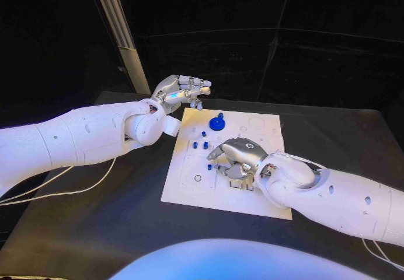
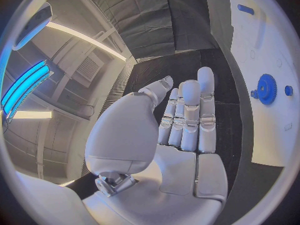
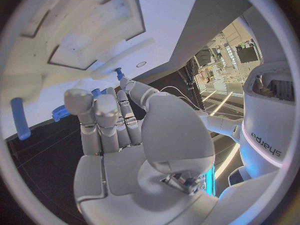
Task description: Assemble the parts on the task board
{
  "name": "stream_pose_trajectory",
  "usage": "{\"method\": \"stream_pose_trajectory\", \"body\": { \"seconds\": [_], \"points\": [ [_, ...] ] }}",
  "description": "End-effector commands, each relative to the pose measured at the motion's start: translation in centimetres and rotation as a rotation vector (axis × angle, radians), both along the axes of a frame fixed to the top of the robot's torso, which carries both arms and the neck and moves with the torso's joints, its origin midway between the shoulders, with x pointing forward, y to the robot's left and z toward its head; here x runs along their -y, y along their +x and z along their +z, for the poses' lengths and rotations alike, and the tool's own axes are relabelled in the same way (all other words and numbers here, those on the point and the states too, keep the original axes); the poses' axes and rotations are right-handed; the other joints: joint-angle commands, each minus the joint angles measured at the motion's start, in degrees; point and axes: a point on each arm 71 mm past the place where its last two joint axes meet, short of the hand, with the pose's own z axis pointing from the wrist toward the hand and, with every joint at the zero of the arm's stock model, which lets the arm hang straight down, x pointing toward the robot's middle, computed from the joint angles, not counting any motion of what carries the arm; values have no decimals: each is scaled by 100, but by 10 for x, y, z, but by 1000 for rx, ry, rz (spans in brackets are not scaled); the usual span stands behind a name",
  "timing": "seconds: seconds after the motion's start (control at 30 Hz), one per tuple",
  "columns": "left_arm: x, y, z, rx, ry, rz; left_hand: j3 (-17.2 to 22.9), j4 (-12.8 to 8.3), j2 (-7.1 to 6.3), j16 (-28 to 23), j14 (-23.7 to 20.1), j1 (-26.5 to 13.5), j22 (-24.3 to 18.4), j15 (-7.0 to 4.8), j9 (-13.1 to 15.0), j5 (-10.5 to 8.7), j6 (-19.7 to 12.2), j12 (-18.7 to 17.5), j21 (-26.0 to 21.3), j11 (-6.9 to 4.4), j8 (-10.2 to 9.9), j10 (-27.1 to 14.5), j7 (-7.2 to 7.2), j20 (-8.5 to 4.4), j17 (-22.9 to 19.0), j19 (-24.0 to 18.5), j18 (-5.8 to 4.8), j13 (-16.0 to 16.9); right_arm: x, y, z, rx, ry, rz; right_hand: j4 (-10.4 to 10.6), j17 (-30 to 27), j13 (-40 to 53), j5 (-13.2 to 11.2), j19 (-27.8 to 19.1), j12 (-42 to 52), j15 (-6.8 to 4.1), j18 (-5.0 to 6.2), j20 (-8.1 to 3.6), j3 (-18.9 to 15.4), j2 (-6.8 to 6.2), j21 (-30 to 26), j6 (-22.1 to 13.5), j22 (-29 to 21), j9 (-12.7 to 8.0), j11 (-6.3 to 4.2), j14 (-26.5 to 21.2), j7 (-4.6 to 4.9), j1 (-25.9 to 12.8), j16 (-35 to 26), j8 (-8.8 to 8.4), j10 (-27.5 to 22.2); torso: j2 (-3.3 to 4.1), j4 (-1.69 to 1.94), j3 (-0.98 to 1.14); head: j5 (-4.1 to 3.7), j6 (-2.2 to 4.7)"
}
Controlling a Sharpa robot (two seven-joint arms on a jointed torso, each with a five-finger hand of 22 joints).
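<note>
The white task board (image 1: 202,189) lies mid-table. A blue gear (image 1: 218,123) stands near its far edge, with small blue pegs (image 1: 199,144) a little nearer. My left hand (image 1: 181,90) hovers off the board's far left corner, fingers partly curled, palm bare. From there the gear (image 2: 267,89) and a blue bar (image 2: 245,9) show on the board (image 2: 262,45). My right hand (image 1: 236,156) hangs low over the board's middle, fingers curled down. A small blue peg (image 3: 117,73) sits at one fingertip (image 3: 129,84); whether it is pinched is unclear. A blue bar (image 3: 20,118) lies beside that hand (image 3: 119,135).
The board carries printed outlines and recessed slots (image 3: 94,32) ahead of my right hand. Black table (image 1: 101,221) surrounds the board on all sides. White cables (image 1: 51,192) trail under my left arm at the table's left.
</note>
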Motion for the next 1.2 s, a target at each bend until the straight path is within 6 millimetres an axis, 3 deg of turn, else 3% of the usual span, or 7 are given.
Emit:
{"method": "stream_pose_trajectory", "body": {
  "seconds": [0.03, 0.17, 0.43, 0.6, 0.87, 0.97, 1.2],
  "points": [
    [0, 0, 1, -1, -8, -13, -46, -1, 59, -15, -41, 1, -7, -4, -9, -17, -32, 31, -30, -3, 30, -38, -1, -11, -6, 39, 33, 10, 9, 2, 12, -12, 124, -31, 35, -6, 5, 38, 51, 51, 33, 2, 1, -41, -12, 49, 40, 42, 7, 5, 125, -16, -16, 31, 33, 60, -8, -4, -8, -19, 17],
    [-1, 0, 1, -2, -8, -14, -46, -1, 59, -15, -41, 1, -7, -4, -9, -17, -32, 31, -30, -3, 30, -38, -1, -11, -6, 39, 33, 10, 25, 9, 23, -48, 131, -72, 72, -24, -2, 58, 66, 79, 30, -2, 0, -100, -48, 67, 49, 64, 10, -2, 126, -27, -69, 44, 32, 54, -6, -5, -5, -71, 61],
    [-1, -1, 1, -3, -9, -17, -46, -1, 59, -15, -41, 1, -7, -4, -9, -17, -32, 31, -30, -3, 30, -38, -1, -11, -6, 39, 33, 10, 70, 32, 43, -90, -15, -167, 182, -141, -3, 73, 59, 161, 5, 7, -15, -446, -194, 41, -69, 27, -5, -55, 109, -116, -208, 27, 4, -30, -6, -3, -11, -275, 201],
    [-1, 0, 1, -3, -9, -19, -52, 0, 61, -21, -48, 1, -9, -2, -9, -17, -36, 40, -34, -3, 32, -46, -2, -9, -20, 40, 33, 12, 90, 42, 49, -55, -105, -203, 218, -237, -4, 78, 37, 231, -18, 12, -34, -717, -258, -11, -139, -41, -4, -98, 102, -181, -204, 5, 8, -87, -1, -5, 2, -341, 257],
    [2, 0, 1, -2, -13, -26, -53, 0, 61, -21, -48, 0, -9, -2, -9, -17, -36, 40, -34, -3, 32, -46, -2, -9, -20, 40, 33, 12, 96, 51, 42, -82, -213, -222, 313, -314, -1, 87, 3, 285, -17, 24, -36, -1160, -237, -105, -216, -157, 1, -96, 109, -206, -158, 50, 9, -389, 11, 14, 3, -434, 246],
    [1, 0, 0, -5, -11, -26, -55, 2, 63, -21, -49, -1, -10, -1, -9, -17, -36, 43, -35, -3, 34, -47, -2, -9, -20, 40, 33, 13, 91, 52, 39, -101, -247, -212, 324, -372, 3, 98, -28, 330, -6, 37, -29, -1305, -215, -167, -250, -246, 1, -81, 96, -182, -99, 34, 9, -481, 15, -3, 2, -452, 247],
    [2, 0, 0, -10, -11, -30, -55, 2, 63, -21, -49, -1, -10, -1, -9, -17, -36, 43, -35, -3, 34, -47, -2, -9, -20, 40, 33, 13, 81, 55, 35, -110, -283, -195, 286, -420, 33, 124, -22, 550, -7, 42, -26, -1439, -60, -195, -285, -271, 6, -85, 89, -164, 113, 76, 16, -411, 13, 16, 7, -476, 255]
  ]
}}
